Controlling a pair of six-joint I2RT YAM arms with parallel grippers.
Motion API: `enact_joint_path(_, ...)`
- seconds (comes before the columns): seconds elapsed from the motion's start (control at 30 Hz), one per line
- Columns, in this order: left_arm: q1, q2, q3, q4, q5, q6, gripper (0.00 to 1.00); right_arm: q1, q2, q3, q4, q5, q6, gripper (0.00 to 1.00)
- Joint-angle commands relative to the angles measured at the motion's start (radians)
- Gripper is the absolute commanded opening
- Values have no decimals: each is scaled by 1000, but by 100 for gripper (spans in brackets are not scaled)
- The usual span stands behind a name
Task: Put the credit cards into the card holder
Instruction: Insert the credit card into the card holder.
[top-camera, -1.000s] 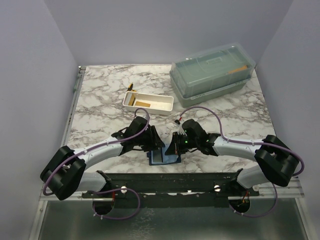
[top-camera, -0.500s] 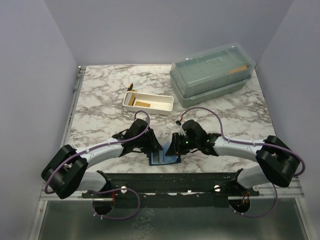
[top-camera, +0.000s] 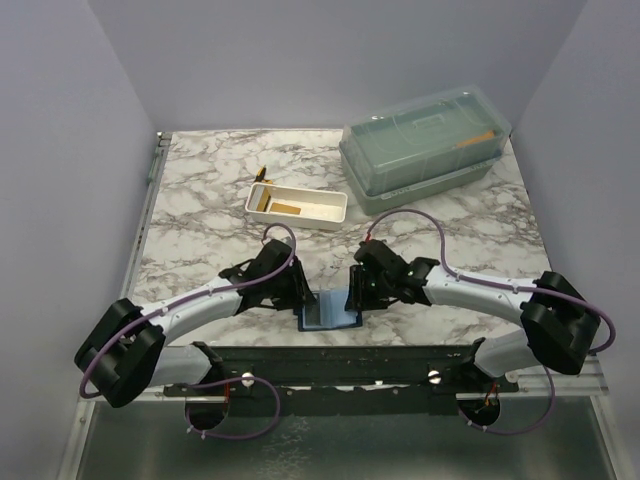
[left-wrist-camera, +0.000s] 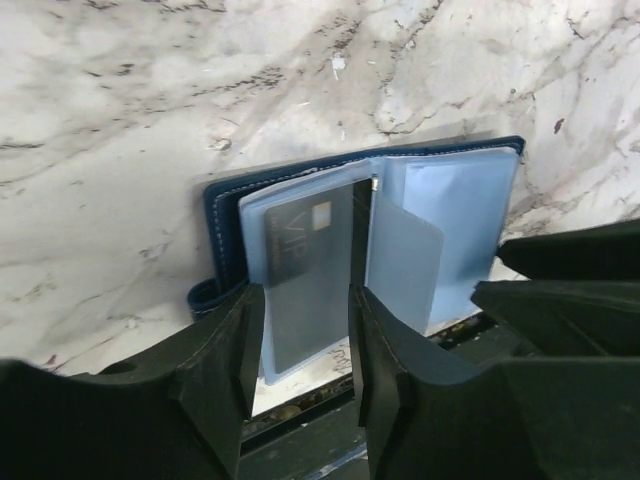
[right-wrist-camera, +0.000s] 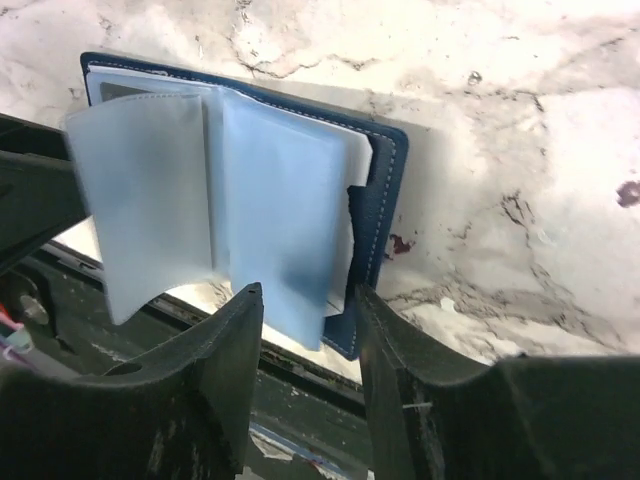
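You are between cards. The card holder (top-camera: 330, 315) lies open on the table (top-camera: 200, 210) at its near edge, right between your 2 arms. 1 dark card (left-wrist-camera: 305, 265) already sits inside a clear sleeve on the holder's left half.

Your left tool (left-wrist-camera: 305, 300) hovers over that filled sleeve with its fingers parted, gripping nothing that shows. Your right tool (right-wrist-camera: 305, 300) is also parted, and the lower edge of a loose sleeve hangs in the gap without being pinched.

At least 1 orange card (top-camera: 285, 208) waits in the white tray (top-camera: 320, 207), further back and well apart from the holder. Whether more cards lie under it, you cannot tell from here.

The next move probably calls for lifting 1 arm clear and reaching back to the tray. The other arm should stay low enough to keep the sleeves from flopping shut.

The holder has a navy cover with pale stitching along the rim, soft and roughly square. Its sleeves are thin, frosted, grey-blue plastic, limp enough to curl and fan upward. The cards are stiff, flat rectangles with slick faces, so expect a shallow pick off the tray's smooth floor. The table is glossy marble-patterned and offers little friction.
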Motion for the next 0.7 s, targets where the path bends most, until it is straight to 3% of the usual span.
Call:
enact_joint_path(0.0,-5,-46,49,-158,-104,66,46,50,-30,114,-286,227,9,46)
enact_joint_path(0.1,-3,-67,70,-191,-113,70,51,63,-41,149,-276,214,-1,48)
enact_joint_path(0.27,-4,-137,115,-236,-118,67,61,64,-35,139,-116,90,-28,48)
enact_joint_path(0.47,3,-184,150,-284,-156,69,74,64,-16,126,-21,37,-7,44)
enact_joint_path(0.67,20,-195,188,-274,-171,85,80,64,-29,83,87,16,15,39)
